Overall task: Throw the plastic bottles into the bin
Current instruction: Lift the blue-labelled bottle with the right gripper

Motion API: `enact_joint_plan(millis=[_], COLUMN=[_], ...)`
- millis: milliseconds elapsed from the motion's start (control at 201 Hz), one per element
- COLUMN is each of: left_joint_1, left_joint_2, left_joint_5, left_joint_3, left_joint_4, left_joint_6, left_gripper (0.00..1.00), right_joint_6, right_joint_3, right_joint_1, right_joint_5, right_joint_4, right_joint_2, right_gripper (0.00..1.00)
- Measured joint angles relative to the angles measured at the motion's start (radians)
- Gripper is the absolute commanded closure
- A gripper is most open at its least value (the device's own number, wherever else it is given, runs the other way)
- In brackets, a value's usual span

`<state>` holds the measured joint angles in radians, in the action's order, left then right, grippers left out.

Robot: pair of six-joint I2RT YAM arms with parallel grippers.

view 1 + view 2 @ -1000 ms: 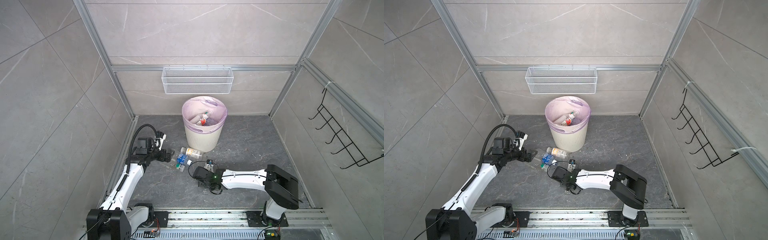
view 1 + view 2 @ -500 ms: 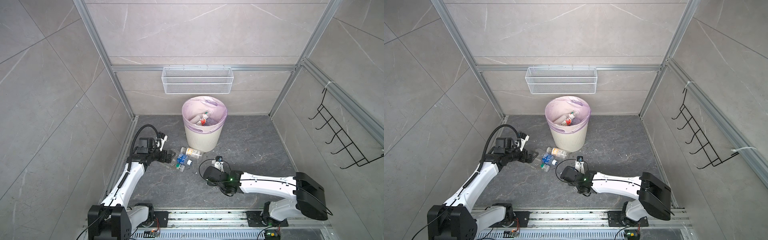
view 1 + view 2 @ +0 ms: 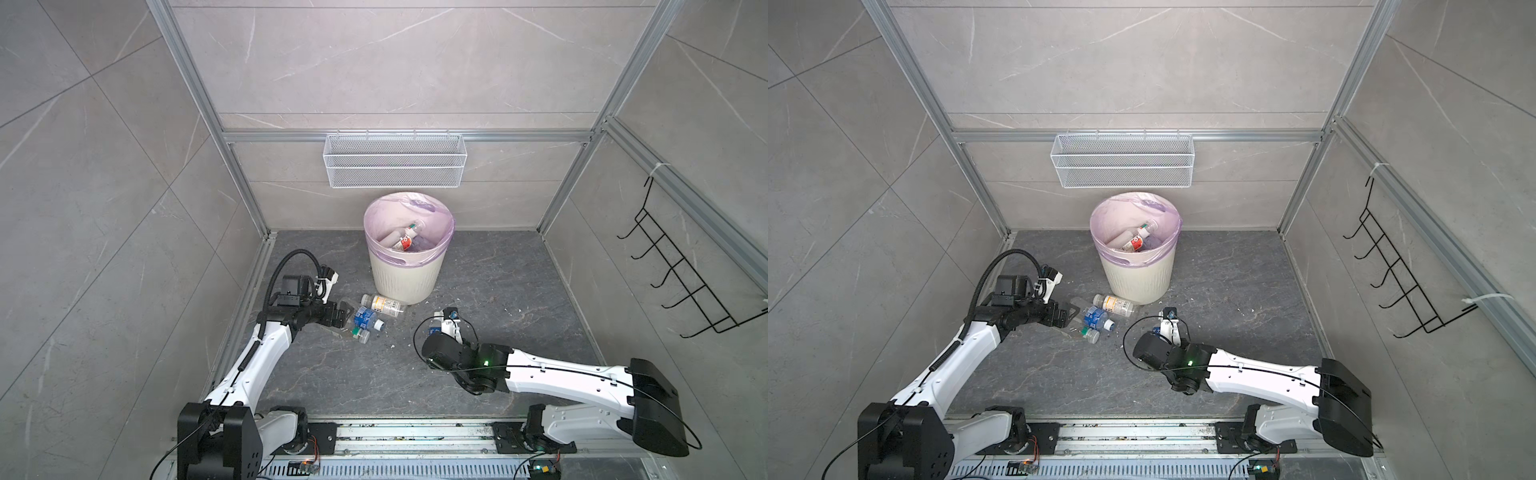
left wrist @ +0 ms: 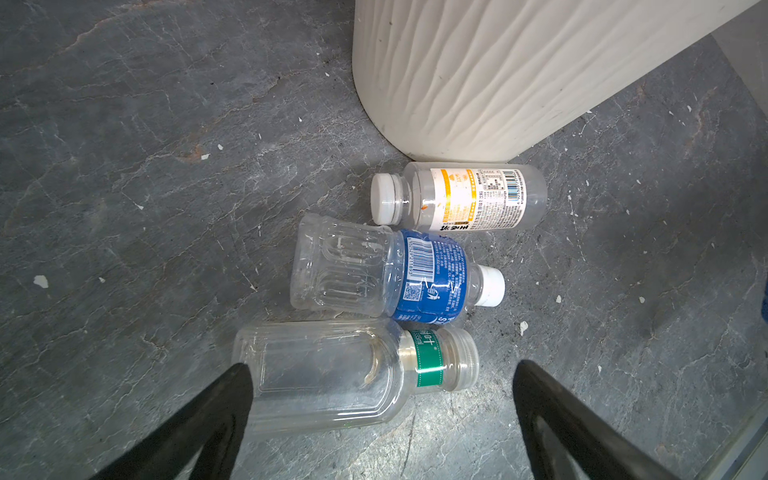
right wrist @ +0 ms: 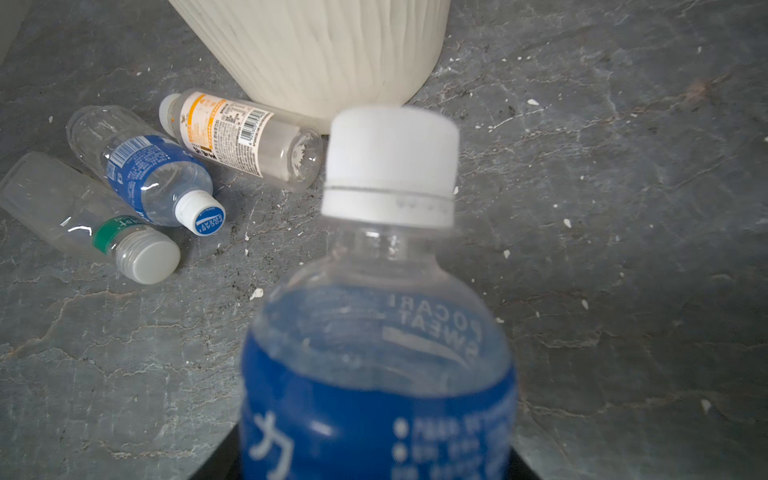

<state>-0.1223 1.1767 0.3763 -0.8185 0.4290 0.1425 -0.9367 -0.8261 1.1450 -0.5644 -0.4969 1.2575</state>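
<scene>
Jaws of right end effector clamp a blue-labelled clear plastic bottle; left end effector gapes wide open.

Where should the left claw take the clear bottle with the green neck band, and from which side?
Probably the wide clear body of the green-band bottle, across its width, from above: it lies flat on its side. The open left claw is opened along its length, so a wrist turn seems needed.
</scene>
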Motion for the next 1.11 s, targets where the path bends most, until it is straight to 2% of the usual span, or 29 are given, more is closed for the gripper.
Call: enact_joint_plan(millis=[573,1111], left_joint_1=[-0.053,-0.093], left_joint_2=[0.012,0.025], left_joint_5=[-0.011,-0.039], left_joint_3=[0.000,0.000], left_joint_4=[0.012,0.014], left_joint_6=[0.023,0.038], left_gripper=[0.00,0.00], right_joint_6=[0.201,0.316], right_joint_3=[0.002,-0.010], right_joint_1=[0.006,0.037], right_joint_5=[-0.070,-0.105], right_joint_4=[0.000,0.000], right_joint_2=[-0.157,-0.222], right_gripper=[0.42,0.42])
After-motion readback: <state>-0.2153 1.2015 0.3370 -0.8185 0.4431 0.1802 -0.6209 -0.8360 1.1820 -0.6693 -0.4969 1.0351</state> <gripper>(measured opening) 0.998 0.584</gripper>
